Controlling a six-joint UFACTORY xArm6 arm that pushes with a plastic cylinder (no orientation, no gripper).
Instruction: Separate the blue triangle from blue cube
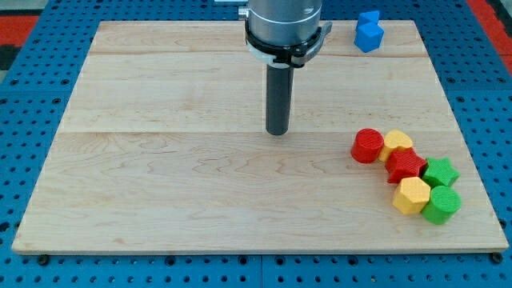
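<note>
The blue triangle [368, 18] and the blue cube [370, 37] sit touching each other at the view's top right, near the top edge of the wooden board [160, 184]; the triangle lies just above the cube. My tip [278, 132] rests on the board near the middle, well to the left of and below the two blue blocks, touching no block.
A cluster of blocks lies at the view's right: a red cylinder [368, 146], a yellow block [398, 145], a red star [406, 166], a green star [441, 171], a yellow hexagon [412, 195] and a green block [442, 204]. Blue pegboard surrounds the board.
</note>
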